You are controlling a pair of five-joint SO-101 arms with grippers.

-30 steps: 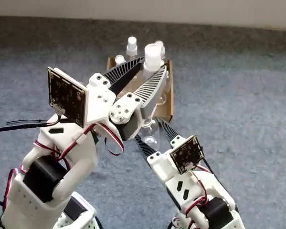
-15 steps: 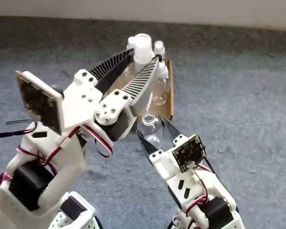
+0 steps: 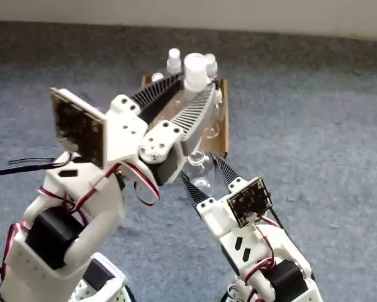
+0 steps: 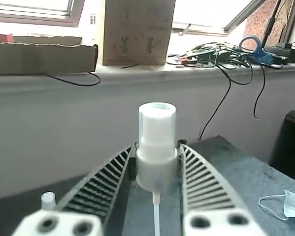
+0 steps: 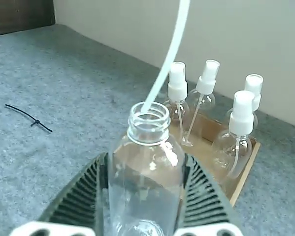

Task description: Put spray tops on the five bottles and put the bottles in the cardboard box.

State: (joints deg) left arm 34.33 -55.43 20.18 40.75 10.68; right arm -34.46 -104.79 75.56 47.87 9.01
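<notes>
My left gripper (image 4: 156, 162) is shut on a white spray top (image 4: 156, 146), held upright above the box (image 3: 223, 119); the top (image 3: 195, 70) sits between the ribbed fingers (image 3: 194, 113) in the high view. Its thin tube (image 5: 169, 54) hangs down into the open neck of a clear bottle (image 5: 146, 167). My right gripper (image 5: 146, 184) is shut on that bottle (image 3: 196, 165), just in front of the cardboard box (image 5: 245, 164). Several capped bottles (image 5: 238, 128) stand in the box.
Grey carpet covers the table. A black cable tie (image 5: 29, 119) lies on it off to one side of the right gripper. A face mask (image 4: 285, 204) lies on the carpet in the left wrist view. A wall runs behind the box.
The left arm swung back to the right and lowered slightly, bringing the spray top over the bottle. The right arm with the bottle stayed still.
</notes>
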